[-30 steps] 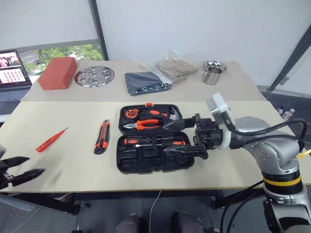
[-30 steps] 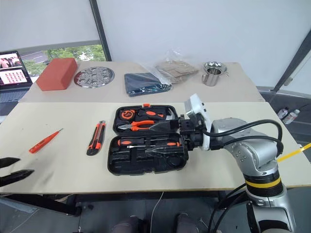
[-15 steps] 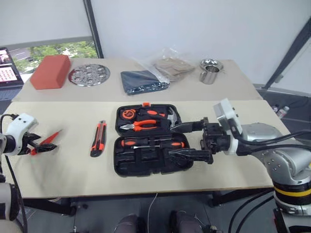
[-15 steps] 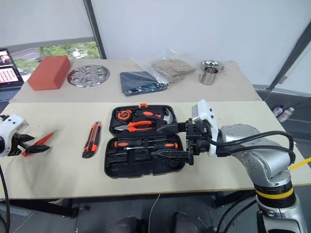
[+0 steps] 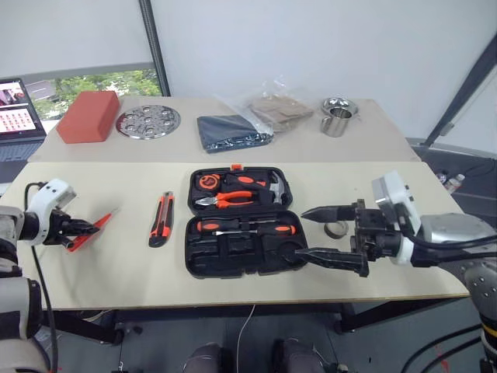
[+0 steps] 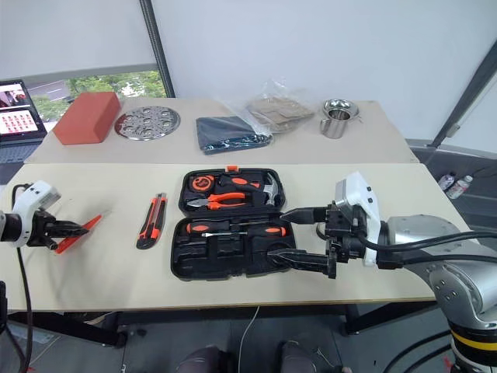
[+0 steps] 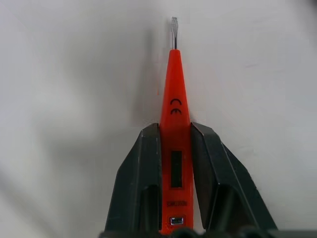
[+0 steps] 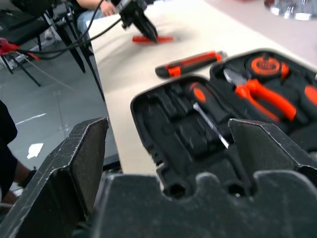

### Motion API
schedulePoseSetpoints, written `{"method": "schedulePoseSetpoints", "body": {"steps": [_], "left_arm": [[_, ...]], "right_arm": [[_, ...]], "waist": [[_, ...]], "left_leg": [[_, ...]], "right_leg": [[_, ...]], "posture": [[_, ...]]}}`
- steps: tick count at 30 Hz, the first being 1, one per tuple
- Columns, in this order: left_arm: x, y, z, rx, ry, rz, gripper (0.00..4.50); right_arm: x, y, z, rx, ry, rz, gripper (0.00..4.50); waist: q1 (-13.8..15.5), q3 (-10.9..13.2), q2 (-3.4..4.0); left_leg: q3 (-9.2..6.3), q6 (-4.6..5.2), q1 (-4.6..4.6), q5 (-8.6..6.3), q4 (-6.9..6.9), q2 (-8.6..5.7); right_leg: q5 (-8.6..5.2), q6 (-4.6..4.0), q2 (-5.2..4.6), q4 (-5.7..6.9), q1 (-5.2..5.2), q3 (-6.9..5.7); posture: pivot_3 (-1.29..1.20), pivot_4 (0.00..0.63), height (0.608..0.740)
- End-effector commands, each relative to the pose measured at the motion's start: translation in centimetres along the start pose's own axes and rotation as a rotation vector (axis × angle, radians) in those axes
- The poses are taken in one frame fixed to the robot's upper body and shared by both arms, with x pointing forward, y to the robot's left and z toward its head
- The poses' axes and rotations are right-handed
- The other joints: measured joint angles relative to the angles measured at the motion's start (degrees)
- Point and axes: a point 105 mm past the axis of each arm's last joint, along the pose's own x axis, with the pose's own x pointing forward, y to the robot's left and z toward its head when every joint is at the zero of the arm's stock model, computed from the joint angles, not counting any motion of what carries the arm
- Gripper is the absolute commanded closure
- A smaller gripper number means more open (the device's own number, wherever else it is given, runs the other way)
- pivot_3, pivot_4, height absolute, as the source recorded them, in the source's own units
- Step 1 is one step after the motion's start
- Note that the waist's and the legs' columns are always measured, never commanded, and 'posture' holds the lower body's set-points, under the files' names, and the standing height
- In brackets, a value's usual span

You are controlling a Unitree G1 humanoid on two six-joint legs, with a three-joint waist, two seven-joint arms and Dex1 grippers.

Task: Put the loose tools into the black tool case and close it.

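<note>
Left wrist view cuts off tester screwdriver (image 7: 175, 148) handle between left tool (image 7: 175, 198) fingers.

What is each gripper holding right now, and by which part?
The left gripper clamps the orange tester screwdriver by its handle, blade tip pointing away. The right gripper is open, holding nothing.

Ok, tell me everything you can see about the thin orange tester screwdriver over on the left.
The tester screwdriver is a slim, all-orange tool, plastic by the look, with a short flat metal tip, a dark window along its body and a CE mark. It lies on the pale table near the left edge, well left of the utility knife. The left gripper is closed on it: a black finger presses each side of its rear half, and the tip sticks out beyond them.
</note>
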Motion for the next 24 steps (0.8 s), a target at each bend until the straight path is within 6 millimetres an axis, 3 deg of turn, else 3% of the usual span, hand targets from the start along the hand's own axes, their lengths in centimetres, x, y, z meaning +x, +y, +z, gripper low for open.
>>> {"method": "schedulePoseSetpoints", "body": {"steps": [1,5,10,17,20,24], "left_arm": [[0.2,-6.6,7.5,0.323,-0.130,-0.281,4.11],[2.0,-13.3,10.7,0.481,-0.169,-0.494,4.11],[5.0,-17.9,11.6,0.564,-0.120,-0.636,4.11],[10.1,-19.2,11.0,0.588,0.000,-0.663,4.11],[11.1,-19.2,11.4,0.566,0.007,-0.655,4.11],[12.2,-19.0,10.1,0.602,0.073,-0.658,4.11]], "right_arm": [[-1.0,1.2,0.1,-0.017,0.018,-0.010,0.00],[-1.0,1.2,-0.3,-0.024,0.020,-0.044,0.00],[-0.6,1.2,-0.3,-0.027,0.003,-0.068,0.00],[-0.2,1.2,-0.5,-0.022,-0.033,-0.132,0.00],[-0.1,1.1,-0.6,-0.021,-0.042,-0.157,0.00],[-0.3,0.8,-0.5,-0.019,-0.064,-0.203,0.00]], "waist": [[0.50,0.01,0.00],[0.41,0.00,0.02],[0.14,0.00,0.01],[0.42,0.00,0.03],[0.55,0.01,0.02],[0.51,0.01,0.02]], "left_leg": [[-0.09,0.04,-0.01,-0.02,0.11,-0.01],[-0.29,0.30,-0.27,-0.17,0.47,-0.11],[-0.20,0.38,-0.19,-0.13,0.51,-0.15],[-0.22,0.38,-0.16,-0.08,0.51,-0.12],[-0.22,0.43,-0.24,-0.06,0.53,-0.13],[-0.23,0.49,-0.27,-0.07,0.56,-0.15]], "right_leg": [[0.00,0.02,-0.03,-0.01,0.08,-0.01],[0.05,0.32,-0.07,-0.13,0.17,0.09],[-0.01,0.57,0.08,-0.09,0.24,0.21],[-0.13,0.73,0.16,-0.01,0.23,0.23],[0.00,0.53,0.15,-0.05,0.19,0.22],[0.07,0.40,0.13,-0.10,0.20,0.21]], "posture": [[0.00,0.150,0.734],[0.00,0.150,0.734],[0.00,0.150,0.734],[0.00,0.150,0.734],[0.00,0.150,0.734],[0.00,0.150,0.734]]}}
